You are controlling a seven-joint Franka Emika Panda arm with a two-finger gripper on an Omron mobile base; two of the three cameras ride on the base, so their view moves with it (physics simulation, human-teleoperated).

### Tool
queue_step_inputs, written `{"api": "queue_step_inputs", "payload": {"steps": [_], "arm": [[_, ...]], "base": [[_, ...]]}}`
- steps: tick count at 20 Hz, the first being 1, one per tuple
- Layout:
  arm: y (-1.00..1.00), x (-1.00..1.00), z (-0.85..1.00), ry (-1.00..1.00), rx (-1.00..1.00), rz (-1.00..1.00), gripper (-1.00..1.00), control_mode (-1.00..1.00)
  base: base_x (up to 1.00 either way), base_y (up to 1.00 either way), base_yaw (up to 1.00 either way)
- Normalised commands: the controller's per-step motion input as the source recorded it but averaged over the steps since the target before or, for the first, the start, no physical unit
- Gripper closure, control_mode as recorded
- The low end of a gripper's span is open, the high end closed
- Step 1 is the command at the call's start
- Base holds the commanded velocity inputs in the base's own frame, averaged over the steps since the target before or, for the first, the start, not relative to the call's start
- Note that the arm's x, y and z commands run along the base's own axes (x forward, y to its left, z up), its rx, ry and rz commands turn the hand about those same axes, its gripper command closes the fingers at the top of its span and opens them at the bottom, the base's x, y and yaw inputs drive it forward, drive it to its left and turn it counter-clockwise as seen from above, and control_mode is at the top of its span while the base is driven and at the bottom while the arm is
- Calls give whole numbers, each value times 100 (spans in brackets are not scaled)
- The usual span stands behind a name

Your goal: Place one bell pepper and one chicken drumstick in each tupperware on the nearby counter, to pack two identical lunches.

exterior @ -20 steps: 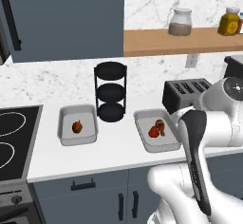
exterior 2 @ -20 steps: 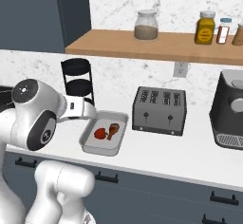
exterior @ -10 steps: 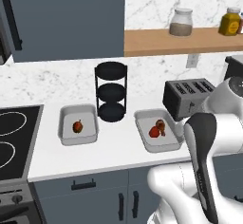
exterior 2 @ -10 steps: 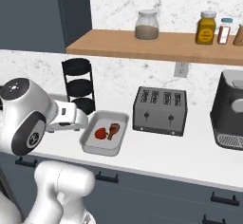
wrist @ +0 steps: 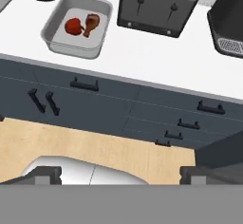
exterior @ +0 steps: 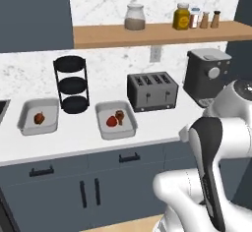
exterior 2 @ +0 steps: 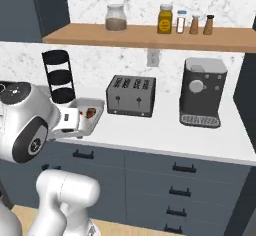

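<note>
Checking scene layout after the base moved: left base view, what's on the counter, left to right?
Left tray with one reddish item → black rack → right tray with pepper and drumstick → toaster → coffee machine.

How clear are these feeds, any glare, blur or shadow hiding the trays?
Left base view: soft, flat light, no glare, both trays readable. Right base view: the arm covers part of one tray. Hand view: sharpest, pepper and drumstick distinct.
</note>
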Motion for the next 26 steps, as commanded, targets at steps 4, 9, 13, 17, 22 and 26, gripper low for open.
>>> {"api": "queue_step_inputs", "payload": {"steps": [4, 9, 13, 17, 22, 26], "arm": [[0, 0, 0, 0, 0, 0, -100, 100], [0, 0, 0, 0, 0, 0, -100, 100], [0, 0, 0, 0, 0, 0, -100, 100], [0, 0, 0, 0, 0, 0, -100, 100], [0, 0, 0, 0, 0, 0, -100, 100], [0, 0, 0, 0, 0, 0, -100, 100]], "base": [[-33, -100, -14], [-57, -100, -8], [-58, -100, -5], [-23, -100, -1], [0, -99, 0], [0, -94, 0]]}}
